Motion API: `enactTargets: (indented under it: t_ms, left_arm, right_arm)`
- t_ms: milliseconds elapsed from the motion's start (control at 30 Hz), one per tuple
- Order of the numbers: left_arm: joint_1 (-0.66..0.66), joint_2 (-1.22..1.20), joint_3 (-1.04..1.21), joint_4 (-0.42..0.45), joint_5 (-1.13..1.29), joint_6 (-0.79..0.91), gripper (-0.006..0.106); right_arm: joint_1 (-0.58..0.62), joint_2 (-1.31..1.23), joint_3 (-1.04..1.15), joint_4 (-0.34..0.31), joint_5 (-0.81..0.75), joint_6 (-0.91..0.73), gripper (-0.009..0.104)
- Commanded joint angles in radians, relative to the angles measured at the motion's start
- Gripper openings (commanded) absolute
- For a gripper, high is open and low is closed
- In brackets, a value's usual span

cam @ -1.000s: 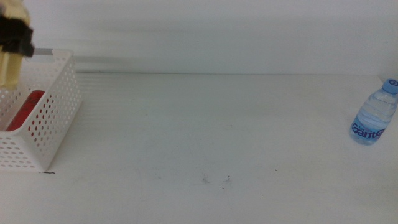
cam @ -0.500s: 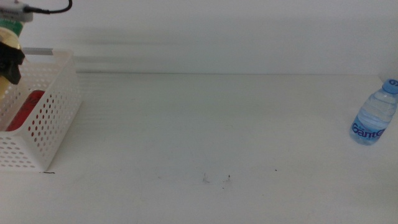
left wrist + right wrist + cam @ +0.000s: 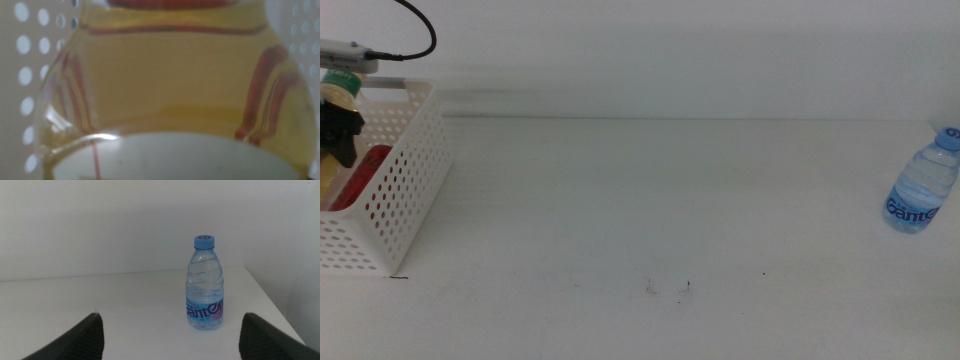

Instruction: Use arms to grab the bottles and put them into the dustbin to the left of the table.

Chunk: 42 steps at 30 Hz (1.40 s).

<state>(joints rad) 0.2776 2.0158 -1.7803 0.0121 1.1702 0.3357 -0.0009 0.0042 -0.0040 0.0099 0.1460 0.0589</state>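
At the far left of the middle view we find the dustbin (image 3: 395, 190), its perforated white wall facing us and a grey strip along the back rim. Above its open top the left pincer (image 3: 338, 125) is clenched on the yellow-drink bottle (image 3: 328, 172), which hangs into the bin with its long axis close to vertical, green label up by the pincer and the yellow body below. Just beside it, inside the bin, lies the red can (image 3: 362, 178); we cannot tell its exact tilt. A black cable (image 3: 415, 28) loops above the arm in the upper left corner.

The left wrist view gives what the middle view cannot — the bottle's yellow body (image 3: 175, 85) fills almost the whole frame, with red reflections in it and the bin's round holes (image 3: 30, 75) at both edges. The pincer's own jaws do not show there.

The white tabletop (image 3: 660, 210) stretches across the centre, marked by a few dark specks (image 3: 665, 288) low in the frame.

At the right edge stands the water bottle (image 3: 922, 182), upright, blue cap on top. Only the right wrist view shows the right pincer (image 3: 172, 337) — released, jaws spread wide, well short of that bottle (image 3: 205, 285), which stands near the tabletop's corner.
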Motion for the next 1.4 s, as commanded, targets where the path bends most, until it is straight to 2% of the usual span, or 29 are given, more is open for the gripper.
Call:
enactTargets:
  t_ms: [0, 300, 600, 767, 867, 1167, 1367]
  left_arm:
    - [0.002, -0.010, -0.017, -0.023, -0.035, -0.008, 0.043]
    - [0.000, -0.009, -0.017, -0.042, -0.042, 0.024, 0.094]
    - [-0.010, -0.056, -0.017, -0.129, 0.008, 0.023, 0.094]
    - [-0.069, -0.150, -0.016, -0.133, 0.007, -0.004, 0.094]
    - [-0.120, -0.212, -0.004, -0.164, -0.004, -0.004, 0.094]
    - [-0.267, -0.523, 0.261, -0.342, -0.240, 0.057, 0.094]
    - [-0.348, -0.703, 0.417, -0.529, -0.266, 0.224, 0.094]
  right_arm:
    - [-0.008, -0.004, 0.004, -0.002, -0.011, -0.002, 0.093]
    - [-0.008, -0.004, 0.004, -0.002, -0.011, -0.002, 0.093]
    - [-0.008, -0.004, 0.004, -0.002, -0.011, -0.002, 0.093]
    - [-0.008, -0.004, 0.004, -0.002, -0.011, -0.002, 0.093]
    - [-0.008, -0.004, 0.004, -0.002, -0.011, -0.002, 0.093]
    - [-0.008, -0.004, 0.004, -0.002, -0.011, -0.002, 0.093]
    - [-0.008, -0.004, 0.004, -0.002, -0.011, -0.002, 0.093]
